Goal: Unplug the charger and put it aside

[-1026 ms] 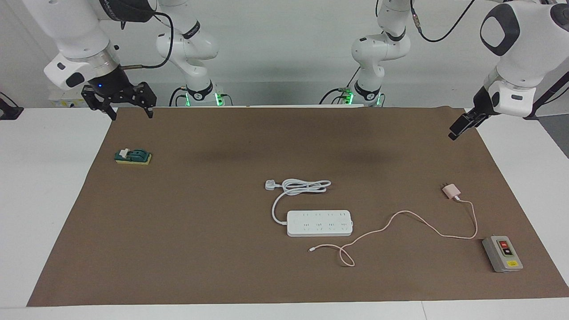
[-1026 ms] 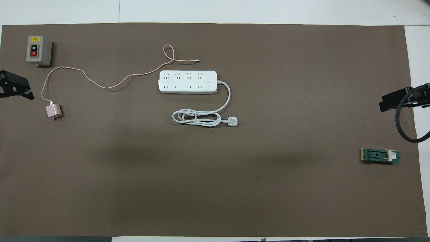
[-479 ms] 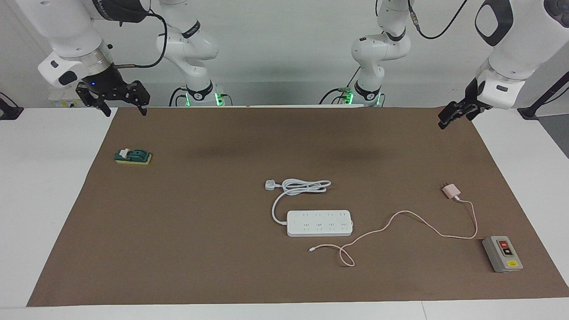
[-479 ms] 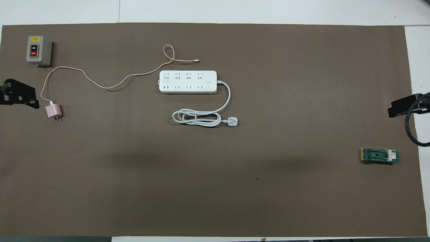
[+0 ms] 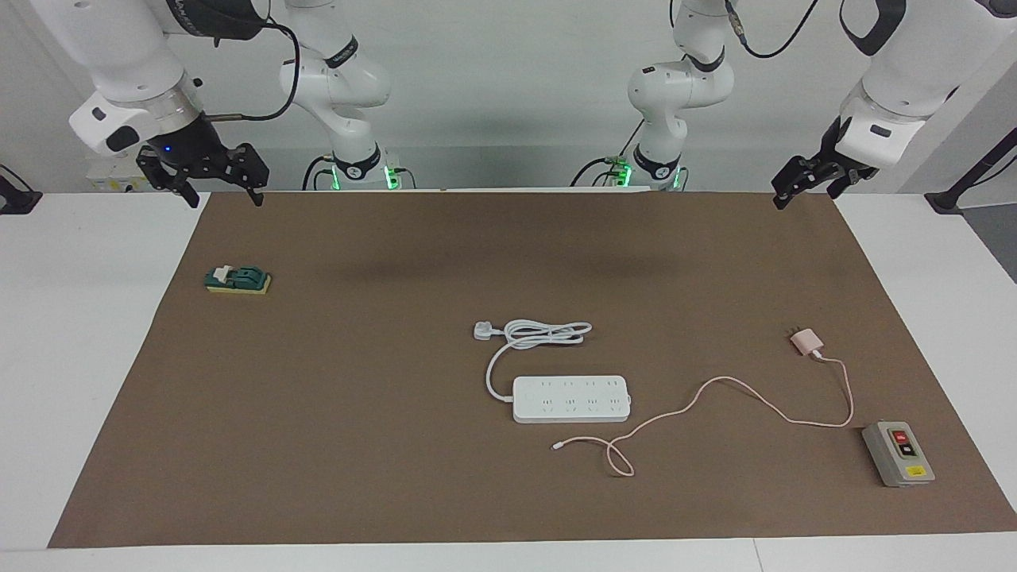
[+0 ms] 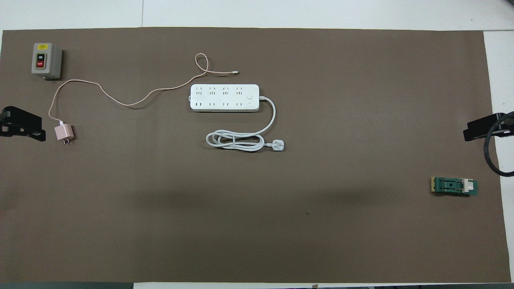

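The left arm has risen a little over the last second, while the right has hardly moved; nothing on the table has shifted. Now the left gripper [image 5: 802, 181] hangs over the mat's edge at the left arm's end, its fingers spread and empty. Up in the air over the corner at the right arm's end, the right gripper [image 5: 213, 176] also shows its fingers apart, holding nothing.

Already free of the power strip [image 5: 571, 399], the charger [image 5: 807, 342] lies on its side on the brown paper mat [image 5: 397, 477], well apart from the strip toward the left arm's end, prongs pointing toward the robots. Judging by its look, it is a small, light, hard plastic cube with smooth, slightly slippery faces; the best hold is probably across two flat sides, clear of the prongs and the cable root. Its thin pink cable [image 5: 739, 389] is limp, curls in a loop farther from the robots than the strip, and would drag along.

A grey switch box [image 5: 898, 453] with red and black buttons sits near the cable's bend. A white cord [image 5: 540, 334] lies coiled beside the strip. A small green device [image 5: 238, 280] rests at the right arm's end.
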Robot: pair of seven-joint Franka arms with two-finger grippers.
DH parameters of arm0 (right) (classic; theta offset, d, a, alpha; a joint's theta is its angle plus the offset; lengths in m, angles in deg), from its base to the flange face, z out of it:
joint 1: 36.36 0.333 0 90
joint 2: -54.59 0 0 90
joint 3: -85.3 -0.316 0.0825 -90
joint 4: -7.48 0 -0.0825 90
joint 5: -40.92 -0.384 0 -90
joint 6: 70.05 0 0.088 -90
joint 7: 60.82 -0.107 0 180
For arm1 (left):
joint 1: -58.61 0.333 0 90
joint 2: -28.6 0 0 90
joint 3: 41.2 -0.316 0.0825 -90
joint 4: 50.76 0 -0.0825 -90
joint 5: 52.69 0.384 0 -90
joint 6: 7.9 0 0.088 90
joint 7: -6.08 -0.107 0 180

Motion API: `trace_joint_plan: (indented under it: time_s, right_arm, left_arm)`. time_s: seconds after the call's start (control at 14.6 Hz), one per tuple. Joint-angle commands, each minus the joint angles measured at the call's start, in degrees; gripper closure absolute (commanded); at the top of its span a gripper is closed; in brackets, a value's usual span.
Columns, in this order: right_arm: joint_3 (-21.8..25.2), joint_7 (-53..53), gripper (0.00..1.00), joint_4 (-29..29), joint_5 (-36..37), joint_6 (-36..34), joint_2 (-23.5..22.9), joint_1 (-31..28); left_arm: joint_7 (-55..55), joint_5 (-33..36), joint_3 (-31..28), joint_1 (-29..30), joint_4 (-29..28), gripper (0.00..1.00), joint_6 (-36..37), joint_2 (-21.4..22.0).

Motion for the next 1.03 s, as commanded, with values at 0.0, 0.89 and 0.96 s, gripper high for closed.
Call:
trace_joint_plan:
  time_s: [0.0,0.89,0.96]
  right_arm:
    - [-0.94,0.80,0.00,-1.79,0.70,0.50,1.60,-1.07]
    - [-0.94,0.80,0.00,-1.62,0.70,0.67,1.60,-1.33]
    - [-0.94,0.80,0.00,-1.62,0.70,0.76,1.60,-1.33]
  left_arm:
    - [-1.60,-0.69,-0.73,-0.40,-1.13,0.00,1.34,1.71]
    - [-1.60,-3.77,-4.50,-4.52,-3.33,0.00,-6.30,3.29]
    - [-1.69,-3.77,-4.77,-4.53,-3.33,0.00,-6.04,3.29]
